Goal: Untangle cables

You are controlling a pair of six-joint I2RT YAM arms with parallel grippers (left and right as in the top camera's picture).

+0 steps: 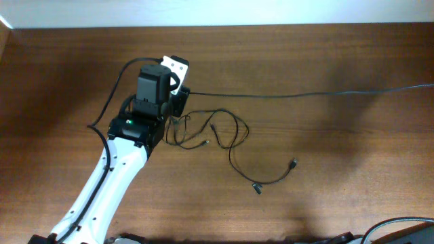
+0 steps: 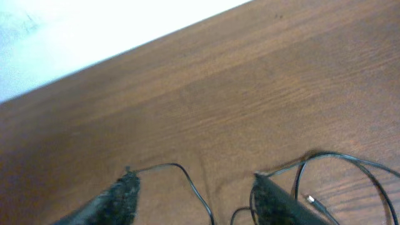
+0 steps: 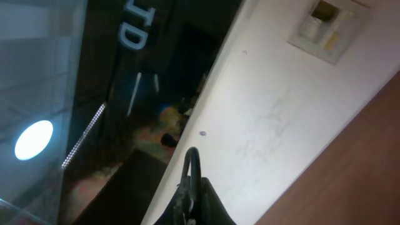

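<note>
While my left gripper [image 2: 194, 180] hangs well above the table [image 2: 250, 94], its fingers [image 2: 122, 197] stand apart with nothing pinched; one thin loop of the cables [image 2: 350, 159] curls across the wood between and just beyond them. My wrist view is blurred, so I cannot say whether either pad touches a strand.

From above, the cables [image 1: 213, 129] lie bunched in loose overlapping loops just beside that gripper. Beyond the bunch, two tails trail toward the table's middle and end in small plugs [image 1: 293, 163] [image 1: 258, 188]. One long strand [image 1: 305, 94] runs away to the far right edge.

I judge these cords light, limp and a little slick. They will slide on the wood, not resist, and any tug will drag the whole bunch along. A pinch on a single outer loop near the knot looks best, or on a stiffer plug end, which should not slip through.

My right gripper [image 3: 192, 187] is clenched on one of the cables, pointing at a wall [image 3: 281, 112], well away from the others.
</note>
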